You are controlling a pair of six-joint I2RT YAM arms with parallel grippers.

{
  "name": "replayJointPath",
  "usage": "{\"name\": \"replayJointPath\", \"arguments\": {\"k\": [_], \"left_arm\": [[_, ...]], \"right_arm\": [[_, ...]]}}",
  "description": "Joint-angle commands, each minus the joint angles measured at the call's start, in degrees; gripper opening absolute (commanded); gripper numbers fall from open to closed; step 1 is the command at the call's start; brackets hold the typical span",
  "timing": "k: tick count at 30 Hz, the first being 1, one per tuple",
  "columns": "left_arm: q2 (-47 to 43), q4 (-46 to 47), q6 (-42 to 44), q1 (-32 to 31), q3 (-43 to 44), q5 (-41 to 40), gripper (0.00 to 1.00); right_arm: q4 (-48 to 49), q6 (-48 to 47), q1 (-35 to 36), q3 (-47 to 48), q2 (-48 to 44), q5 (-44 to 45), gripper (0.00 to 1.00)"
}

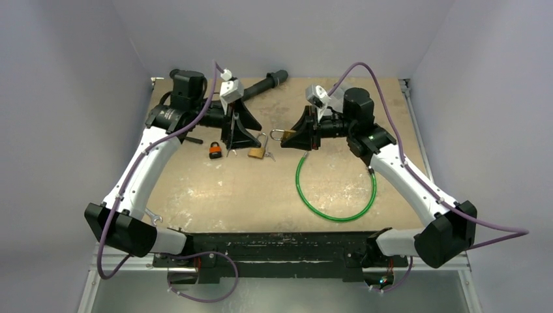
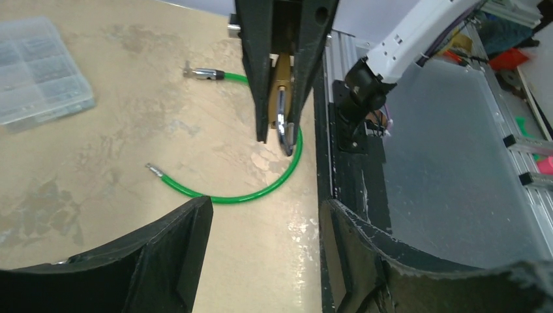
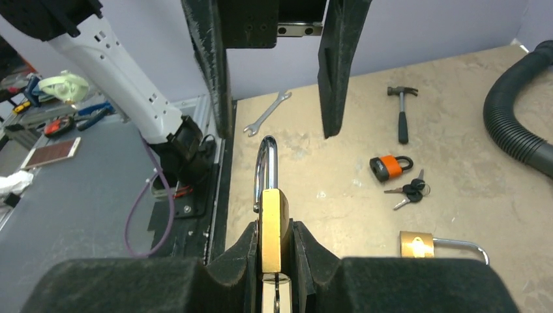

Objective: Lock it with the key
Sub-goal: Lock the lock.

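Note:
My right gripper (image 1: 301, 135) is shut on a brass padlock (image 3: 274, 218) and holds it above the table. Its chrome shackle (image 3: 266, 163) points at my left gripper (image 1: 244, 134). A silvery slotted part shows under the lock body between my right fingers. My left gripper is open and empty. In the right wrist view its two fingers (image 3: 210, 72) stand either side of the shackle tip. In the left wrist view the held padlock (image 2: 281, 91) is straight ahead of my open gripper (image 2: 264, 215). A bunch of keys (image 3: 411, 191) lies on the table.
An orange padlock (image 3: 388, 166) and a second brass padlock (image 3: 420, 246) lie near the keys. A green cable loop (image 1: 336, 189) lies at the table's right centre. There are also a hammer (image 3: 402, 114), a wrench (image 3: 267, 112), a black hose (image 3: 515, 117) and a clear plastic box (image 2: 39, 65).

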Motion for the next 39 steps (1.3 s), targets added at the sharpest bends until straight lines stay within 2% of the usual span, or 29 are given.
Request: {"name": "replayJointPath", "arguments": {"k": [1,5,10,13,19,29,31,36,39], "left_arm": [[-3.0,-4.6,5.4,-4.5,-0.6,-0.9,0.65],[-5.0,2.3,0.8,-8.6,-3.8,-7.4,0.58],[-5.5,9.3,-5.0,-9.7,-4.9,-7.9,0.46],[-5.2,10.6,-6.1,-10.2,-4.6,-7.9,0.41],[-4.6,11.2,-6.1,-10.7,-4.8,-7.8,0.36],[-4.5,9.3,-4.1,-10.9,-5.4,-7.7,0.09],[-4.5,9.3,-4.1,-10.9,-5.3,-8.0,0.08],[-4.7,8.4,-3.8,-10.9,-5.2,-7.6,0.25],[-4.6,6.3,-3.0,-10.9,-4.9,-7.3,0.26]], "right_arm": [[-8.0,-8.3,-0.1,4.7,0.1,-3.2,0.0],[-8.4,-7.9,0.0,5.5,0.7,-5.1,0.0],[-10.0,-8.1,0.5,5.5,0.9,-6.5,0.0],[-10.7,-8.3,0.9,5.3,0.8,-6.4,0.0],[-9.7,-7.6,1.3,5.2,0.8,-6.0,0.0],[-6.3,-3.7,1.4,4.7,0.8,-7.0,0.0],[-5.8,-3.6,1.4,4.5,0.8,-7.1,0.0],[-5.6,-3.6,1.4,4.5,0.7,-6.5,0.0],[-5.8,-3.6,1.4,4.7,0.7,-6.2,0.0]]}}
